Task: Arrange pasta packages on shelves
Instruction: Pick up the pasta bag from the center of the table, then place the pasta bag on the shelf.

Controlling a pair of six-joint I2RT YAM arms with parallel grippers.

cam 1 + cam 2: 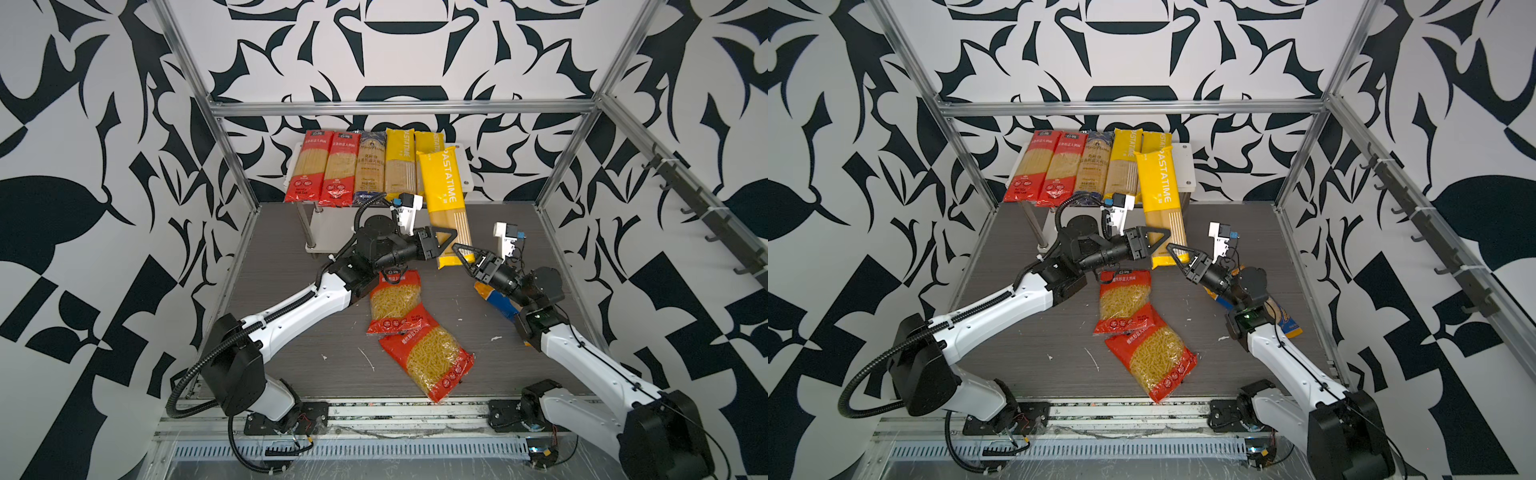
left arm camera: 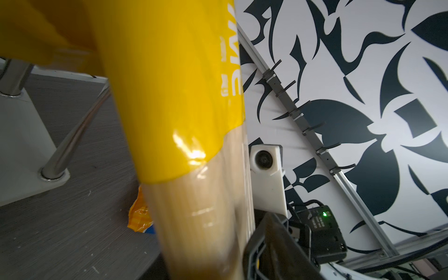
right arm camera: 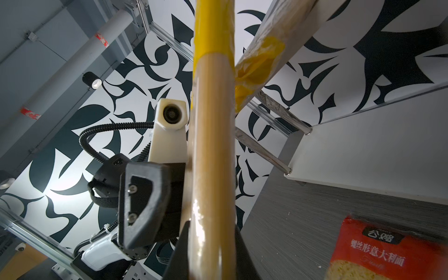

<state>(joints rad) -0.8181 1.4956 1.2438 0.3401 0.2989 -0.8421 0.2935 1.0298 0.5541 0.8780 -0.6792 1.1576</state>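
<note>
Black left gripper (image 1: 449, 241): arm stretched low from the front rail, wrist rolled sideways, jaws astride the clear midsection of the raised PASTATIME pack (image 1: 446, 195); whether they are clamped cannot be told.
Right gripper (image 1: 459, 251): arm angled inward, fingers pinched on that pack's lower end.
Raised PASTATIME pack: tilted, upper end held in the air above the top board of the shelves.
Top board, left to right: red spaghetti pack (image 1: 309, 166), second red spaghetti pack (image 1: 340, 168), dark-blue spaghetti pack (image 1: 370, 166), yellow pack (image 1: 400, 162), another yellow pack (image 1: 428, 139) half hidden beneath the raised one.
Tabletop (image 1: 291, 340): red fusilli bag (image 1: 392, 303) overlapping the nearer fusilli bag (image 1: 432, 361); blue-orange bag (image 1: 494, 299) under the right arm.
</note>
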